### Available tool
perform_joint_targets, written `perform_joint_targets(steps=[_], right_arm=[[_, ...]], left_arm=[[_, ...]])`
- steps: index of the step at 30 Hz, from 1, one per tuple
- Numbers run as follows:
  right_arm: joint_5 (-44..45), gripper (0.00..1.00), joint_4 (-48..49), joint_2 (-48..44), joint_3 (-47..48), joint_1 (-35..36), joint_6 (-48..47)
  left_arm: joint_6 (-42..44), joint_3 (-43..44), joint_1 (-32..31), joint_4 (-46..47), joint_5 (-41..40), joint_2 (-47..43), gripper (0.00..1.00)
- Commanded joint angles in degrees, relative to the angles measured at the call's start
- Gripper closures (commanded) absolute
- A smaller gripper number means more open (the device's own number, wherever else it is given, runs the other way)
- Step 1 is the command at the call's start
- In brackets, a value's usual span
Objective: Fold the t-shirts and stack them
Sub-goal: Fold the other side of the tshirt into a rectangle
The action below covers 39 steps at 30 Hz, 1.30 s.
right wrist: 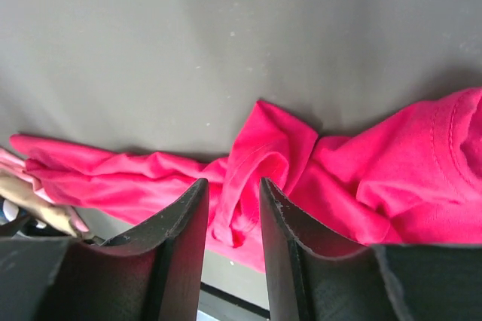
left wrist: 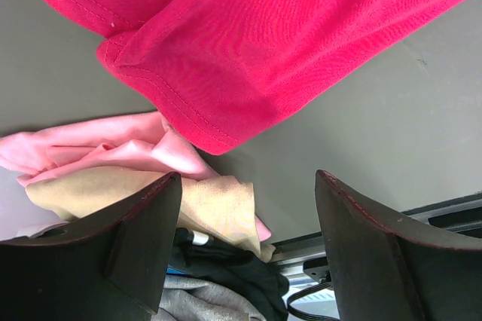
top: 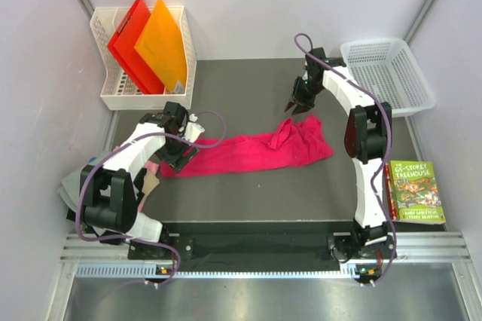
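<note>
Only one readable item for you. Book [top: 413,191], green cover, lying face up, well to the right of the magenta t-shirt [top: 256,151] and a little nearer the arm bases.
- Title across the cover's top, in large pale letters on two lines: "65-STOREY" over "TREEHOUSE".
- Small yellow print along the cover's bottom edge: too small to read.
- Wrist views: no lettering legible.

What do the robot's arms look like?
The left arm and right arm are white curved shells with black joints, a purplish cable looping along each. The left tool and right tool are black, with two flat tapering fingers.
</note>
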Motion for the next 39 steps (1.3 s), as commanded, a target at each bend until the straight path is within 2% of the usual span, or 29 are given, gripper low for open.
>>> perform_joint_targets(steps=[1,12,39], right_arm=[[0.06,0.66,0.35,-4.92,1.55,0.96,-0.54],[-1.26,0.66,2.46,-5.19,-3.81,1.84,-0.19],[-2.49,0.66,4.04,0.96,-4.34,1.76,1.39]], left_arm=[[-0.26,0.88,0.08,0.27,0.71,-1.48,0.24],[-0.26,1.76,0.17,0.53,0.62,-0.42,0.24],[0.53,0.88,0.17,0.71,-0.61,-1.30,0.24]])
